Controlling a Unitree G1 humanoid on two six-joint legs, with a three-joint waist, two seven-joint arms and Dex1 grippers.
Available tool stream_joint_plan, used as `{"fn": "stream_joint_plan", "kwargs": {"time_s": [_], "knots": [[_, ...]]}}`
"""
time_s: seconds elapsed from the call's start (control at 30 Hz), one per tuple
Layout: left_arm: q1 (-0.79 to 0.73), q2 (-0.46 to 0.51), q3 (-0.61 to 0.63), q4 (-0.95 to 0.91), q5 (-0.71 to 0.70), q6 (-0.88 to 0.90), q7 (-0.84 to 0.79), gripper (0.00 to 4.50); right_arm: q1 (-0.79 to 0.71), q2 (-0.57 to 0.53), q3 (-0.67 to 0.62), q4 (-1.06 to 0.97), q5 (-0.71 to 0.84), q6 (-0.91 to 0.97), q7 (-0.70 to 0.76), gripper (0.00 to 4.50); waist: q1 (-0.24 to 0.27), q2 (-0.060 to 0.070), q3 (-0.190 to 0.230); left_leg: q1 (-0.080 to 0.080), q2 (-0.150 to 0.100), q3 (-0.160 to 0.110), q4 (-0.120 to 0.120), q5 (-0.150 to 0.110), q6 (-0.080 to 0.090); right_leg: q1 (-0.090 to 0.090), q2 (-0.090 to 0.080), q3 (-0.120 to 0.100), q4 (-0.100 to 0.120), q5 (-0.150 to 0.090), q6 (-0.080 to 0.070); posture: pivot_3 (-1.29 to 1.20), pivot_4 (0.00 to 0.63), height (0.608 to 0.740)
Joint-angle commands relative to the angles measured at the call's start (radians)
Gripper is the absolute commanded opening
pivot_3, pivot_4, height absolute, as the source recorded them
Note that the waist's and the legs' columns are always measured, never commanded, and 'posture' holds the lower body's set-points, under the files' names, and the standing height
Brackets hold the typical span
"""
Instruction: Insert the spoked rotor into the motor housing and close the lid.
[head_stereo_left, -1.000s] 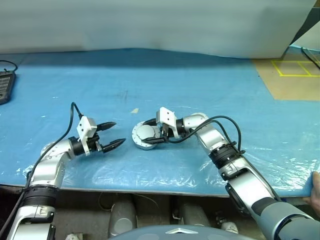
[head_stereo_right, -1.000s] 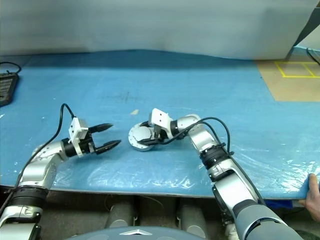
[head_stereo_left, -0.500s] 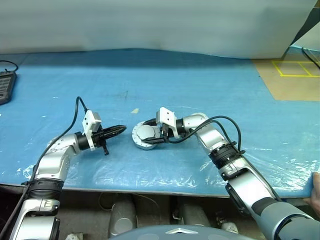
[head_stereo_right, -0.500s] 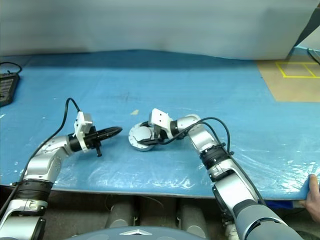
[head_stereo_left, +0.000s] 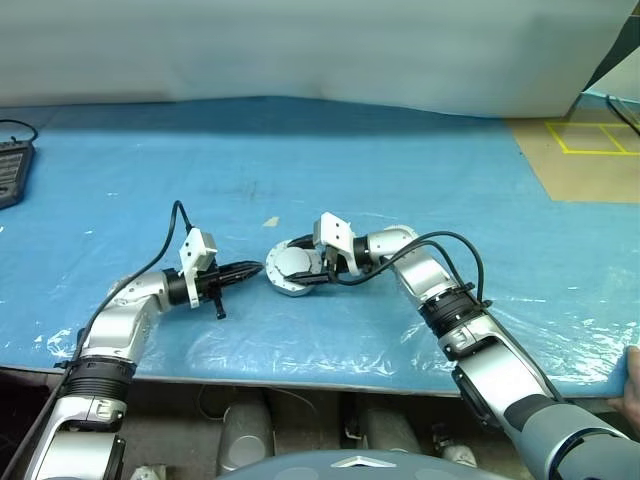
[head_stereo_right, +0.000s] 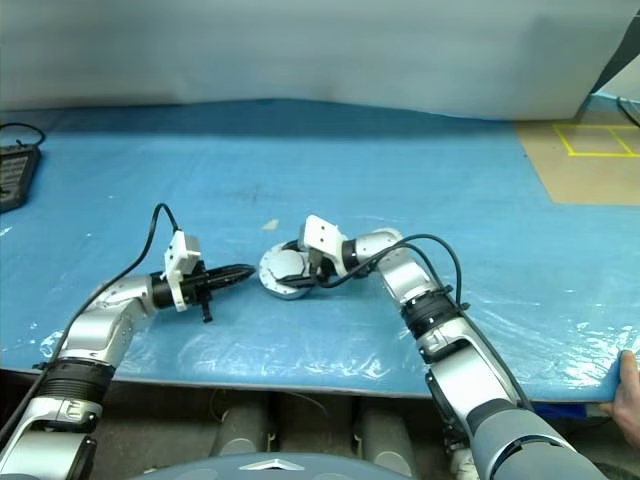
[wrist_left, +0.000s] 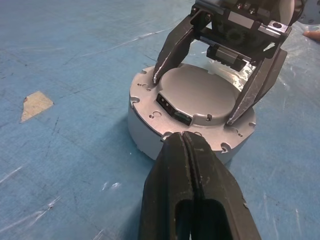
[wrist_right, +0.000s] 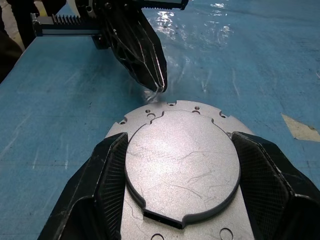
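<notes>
The motor housing (head_stereo_left: 290, 283) stands on the blue cover as a silvery round body. The lid (wrist_left: 200, 95) lies on it with its plain silver face up. My right gripper (wrist_right: 181, 145) reaches in from the right, and its black fingers (wrist_left: 170, 47) press the lid's raised disc from both sides. My left gripper (head_stereo_left: 252, 269) is shut with nothing in it. Its joined tips (wrist_left: 183, 140) point at the housing's left rim, right beside it; I cannot tell whether they touch. The spoked rotor is hidden.
A tan scrap (head_stereo_left: 269, 222) lies on the blue cover (head_stereo_left: 400, 170) just behind the housing. A black device (head_stereo_left: 10, 170) sits at the far left edge. A person's hand (head_stereo_left: 630, 385) holds the cover's front right corner. Yellow tape marks (head_stereo_left: 590, 135) show at the back right.
My left gripper has shut from wide open and moved right, up to the housing's rim. The right gripper and the housing have stayed still.
</notes>
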Motion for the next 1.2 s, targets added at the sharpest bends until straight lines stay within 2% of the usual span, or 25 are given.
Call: {"fn": "stream_joint_plan", "kwargs": {"time_s": [0.03,0.4,0.77,0.9,0.93,1.2], "knots": [[-0.024,-0.005,-0.001,-0.008,-0.003,-0.004,-0.012,0.04,0.019,-0.034,0.007,0.047,-0.06,0.017,-0.04,2.93,0.0,0.0,0.0,0.0,0.0,0.0,0.0,0.0,0.0,0.0,0.0,0.0,0.0,0.0,0.0,0.0,0.15,0.74],[-0.025,0.001,-0.072,0.039,0.118,-0.042,0.017,0.04,0.022,-0.038,0.006,0.027,-0.054,0.024,-0.036,2.93,0.002,0.001,-0.001,0.0,-0.001,0.0,-0.001,0.0,0.0,0.0,-0.001,0.0,-0.001,0.0,0.001,0.0,0.15,0.74],[-0.028,-0.016,-0.085,0.031,0.127,-0.059,0.035,0.04,0.027,-0.053,-0.004,-0.02,-0.021,0.075,0.005,2.93,0.007,0.002,-0.001,0.0,-0.002,0.0,-0.001,0.0,0.0,0.001,-0.002,0.0,-0.001,-0.001,0.001,0.0,0.15,0.74],[-0.028,-0.021,-0.089,0.015,0.126,-0.051,0.047,0.0,0.042,-0.069,-0.001,-0.065,-0.007,0.08,0.037,4.3,0.011,0.002,-0.001,0.0,-0.002,0.0,-0.001,0.0,0.0,0.001,-0.002,0.0,-0.003,-0.001,0.002,0.0,0.15,0.74],[-0.029,-0.022,-0.089,0.015,0.126,-0.051,0.049,0.0,0.046,-0.071,-0.005,-0.076,-0.004,0.075,0.035,4.47,0.011,0.002,-0.001,0.0,-0.002,0.0,-0.001,0.0,0.0,0.001,-0.002,0.0,-0.003,-0.001,0.002,0.0,0.15,0.74],[-0.001,-0.011,-0.084,-0.016,0.117,-0.04,0.06,0.0,0.067,-0.109,-0.07,-0.179,0.073,0.131,0.062,4.47,0.007,0.002,-0.001,-0.001,-0.002,0.0,-0.003,0.0,0.0,0.0,-0.002,0.0,-0.003,-0.003,0.004,0.0,0.15,0.74]]}}
